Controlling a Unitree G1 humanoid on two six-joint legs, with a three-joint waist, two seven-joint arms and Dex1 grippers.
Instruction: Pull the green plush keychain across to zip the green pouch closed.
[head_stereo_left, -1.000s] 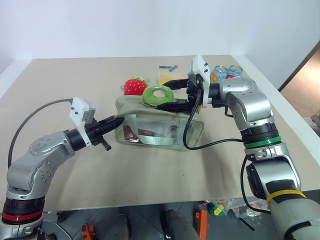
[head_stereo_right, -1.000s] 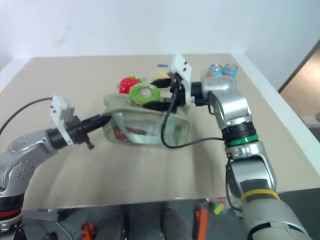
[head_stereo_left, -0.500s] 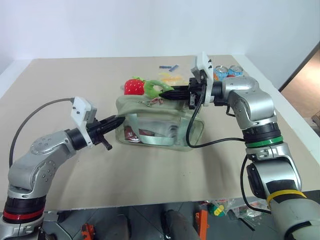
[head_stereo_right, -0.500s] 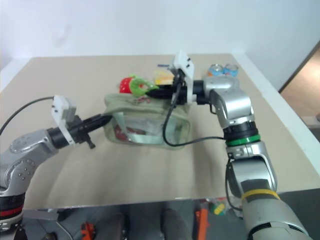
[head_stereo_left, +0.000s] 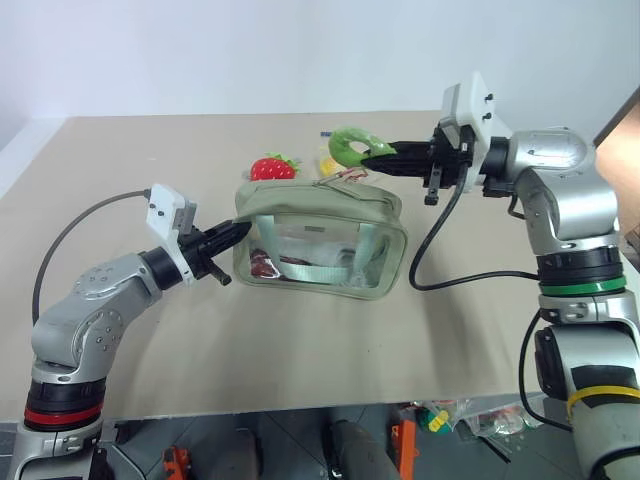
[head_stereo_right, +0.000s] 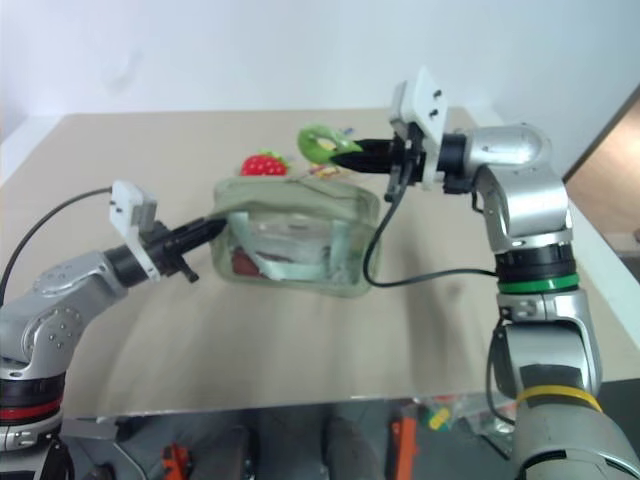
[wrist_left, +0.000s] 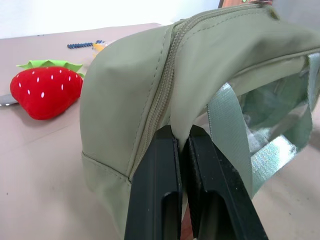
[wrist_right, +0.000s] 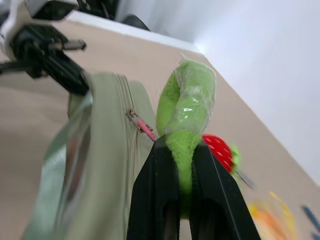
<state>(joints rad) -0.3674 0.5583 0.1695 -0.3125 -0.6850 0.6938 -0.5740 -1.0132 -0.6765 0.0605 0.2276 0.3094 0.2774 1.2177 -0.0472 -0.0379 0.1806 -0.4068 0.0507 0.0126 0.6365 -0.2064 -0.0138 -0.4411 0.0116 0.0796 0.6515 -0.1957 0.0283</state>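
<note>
The left gripper is nearest to the robot, and its two black fingers are squeezed tight on the end of the green pouch, right by the zip. The pouch sits in the middle of the table, with its see-through window facing the robot and the zip running along its top. Just past it, the right gripper is pinched shut on the green plush keychain and holds it up in the air over the far right part of the pouch. A thin pink clip runs from the plush down to the zip pull. Behind the pouch lies a red plush strawberry, and beside it something yellow that is too small to make out. Things could go wrong from here, I think. The plush is soft and squashy, so it might slip out of the right fingers if the zip sticks. If the right arm pulls up more than along, the whole pouch may lift instead of zipping. If the left fingers lose the cloth, the pouch may slide along with the pull and the zip will not close. The clip could also pop off.
</note>
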